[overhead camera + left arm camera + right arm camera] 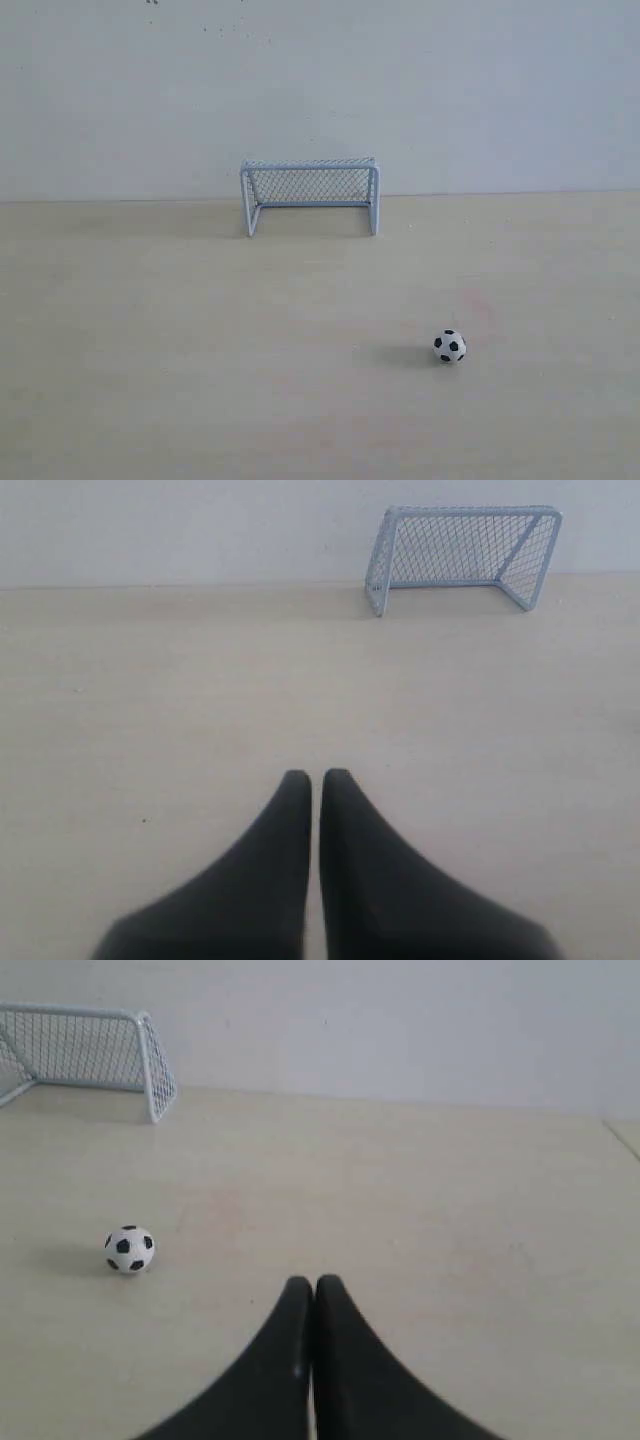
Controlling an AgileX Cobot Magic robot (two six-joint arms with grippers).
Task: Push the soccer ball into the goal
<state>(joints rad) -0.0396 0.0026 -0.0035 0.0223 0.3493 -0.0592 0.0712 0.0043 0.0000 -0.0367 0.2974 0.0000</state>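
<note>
Soccer ball [130,1250] clear of right gripper [314,1282]

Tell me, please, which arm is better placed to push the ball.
Right, probably: the ball sits right of centre, near the right gripper; the left wrist view shows the goal but no ball.

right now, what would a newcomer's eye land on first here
The black-and-white soccer ball sits alone on the pale table, right of centre in the exterior view. The miniature goal stands farther back by the white wall. The left fingers and right fingers are black, closed, touching nothing.
</note>
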